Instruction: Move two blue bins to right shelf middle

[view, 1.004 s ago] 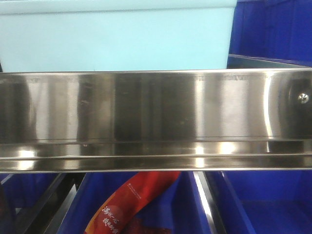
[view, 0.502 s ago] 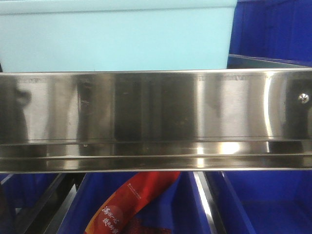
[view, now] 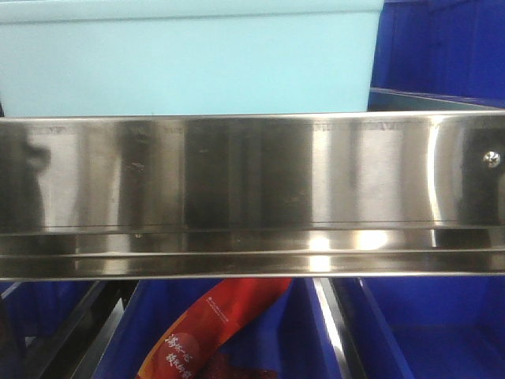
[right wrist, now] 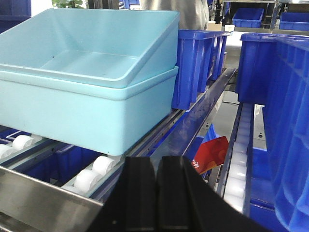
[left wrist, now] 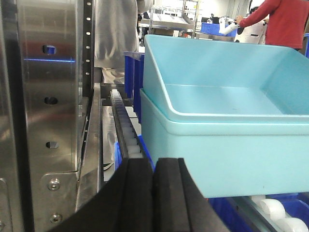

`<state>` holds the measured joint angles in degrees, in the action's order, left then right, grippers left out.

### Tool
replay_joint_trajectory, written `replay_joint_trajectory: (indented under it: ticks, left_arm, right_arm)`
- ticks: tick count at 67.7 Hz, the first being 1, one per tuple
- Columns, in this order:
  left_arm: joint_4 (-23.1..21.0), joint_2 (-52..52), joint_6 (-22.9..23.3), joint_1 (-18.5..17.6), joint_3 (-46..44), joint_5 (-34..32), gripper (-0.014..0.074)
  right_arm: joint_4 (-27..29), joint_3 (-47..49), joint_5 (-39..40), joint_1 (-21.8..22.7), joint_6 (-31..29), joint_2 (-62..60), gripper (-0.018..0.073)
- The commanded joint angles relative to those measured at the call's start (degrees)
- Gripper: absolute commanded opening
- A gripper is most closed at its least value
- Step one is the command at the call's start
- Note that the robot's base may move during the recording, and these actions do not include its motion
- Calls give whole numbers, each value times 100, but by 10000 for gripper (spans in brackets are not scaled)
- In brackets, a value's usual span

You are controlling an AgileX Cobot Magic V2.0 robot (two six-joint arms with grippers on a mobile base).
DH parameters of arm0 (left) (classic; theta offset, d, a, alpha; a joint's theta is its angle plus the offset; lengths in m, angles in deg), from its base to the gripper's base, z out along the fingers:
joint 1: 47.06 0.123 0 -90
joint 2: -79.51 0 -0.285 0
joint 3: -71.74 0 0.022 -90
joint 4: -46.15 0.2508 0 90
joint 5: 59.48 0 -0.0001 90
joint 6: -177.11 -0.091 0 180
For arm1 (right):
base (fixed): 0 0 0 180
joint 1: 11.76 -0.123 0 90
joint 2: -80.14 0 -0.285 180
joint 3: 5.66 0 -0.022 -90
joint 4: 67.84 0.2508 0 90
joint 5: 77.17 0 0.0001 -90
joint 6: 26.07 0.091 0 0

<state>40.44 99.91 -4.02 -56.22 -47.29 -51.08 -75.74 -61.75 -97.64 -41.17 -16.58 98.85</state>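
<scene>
Two light blue bins (right wrist: pixel 82 82), one nested inside the other, sit on the white rollers (right wrist: pixel 89 179) of a steel shelf rail (view: pixel 252 193). Dark blue bins (right wrist: pixel 198 63) stand just beside them. The left gripper (left wrist: pixel 153 193) and right gripper (right wrist: pixel 157 193) each hover in front of the stack, black fingers pressed together, holding nothing. A red packet (right wrist: pixel 211 153) lies below.

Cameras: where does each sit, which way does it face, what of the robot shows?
Front-facing: close against the steel shelf rail, level; no robot parts.
Left wrist: behind the shut left gripper, facing the light blue bins from their left.
Right wrist: behind the shut right gripper, from their right.
All share the light blue bins.
</scene>
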Motion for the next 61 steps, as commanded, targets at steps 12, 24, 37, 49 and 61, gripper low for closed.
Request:
replay_joint_trajectory:
  ticks: [12,24,37,49,61]
  left_arm:
    - [856,-196,-19,185,84,28,-111]
    - [880,-661,-19,752,474,46,-111]
    - [525,-1261,-19,952,1435,-350,-111]
    - [482,-1261,-19,952,1624,-428,-111]
    - [482,-1261,-19,952,1624,-515,-111]
  right_arm:
    - [-55,-19,152,30,-32,-35,-158]
    - [-55,-19,167,30,-32,-35,-158]
    - [-55,-19,167,30,-32,-35,-158]
    - [-55,-19,167,30,-32,-35,-158]
    - [-55,-19,164,30,-32,-35,-162]
